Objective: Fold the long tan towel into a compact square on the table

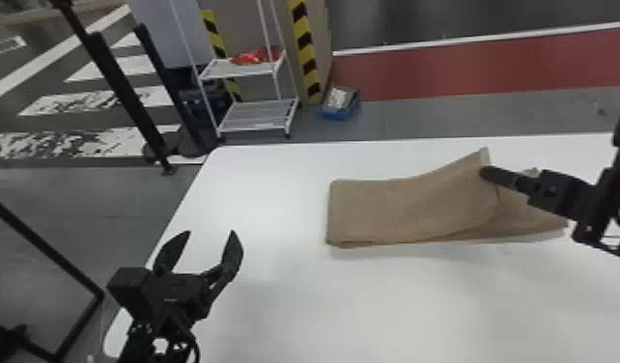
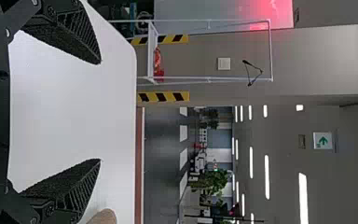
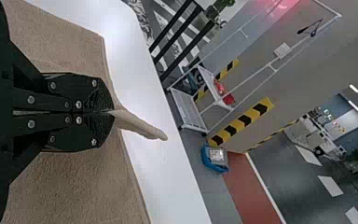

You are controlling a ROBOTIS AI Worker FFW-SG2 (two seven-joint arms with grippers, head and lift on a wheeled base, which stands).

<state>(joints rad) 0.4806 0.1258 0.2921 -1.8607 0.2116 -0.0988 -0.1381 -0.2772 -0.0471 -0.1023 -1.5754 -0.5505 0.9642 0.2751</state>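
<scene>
The left gripper (image 1: 209, 232) and right gripper (image 1: 485, 172) are black, with tapering, wedge-shaped fingers (image 2: 80, 29) ribbed on their sides. Round silvery screws (image 3: 31, 99) stud the right one; a thin black cable (image 1: 196, 343) curves by the left wrist.

White table (image 1: 285, 299); tan towel (image 1: 391, 210) lying on it, part raised.

You have the tan towel (image 1: 401, 207) on the white table (image 1: 372, 299), partly folded over itself, upper layer lifted toward the right.
</scene>
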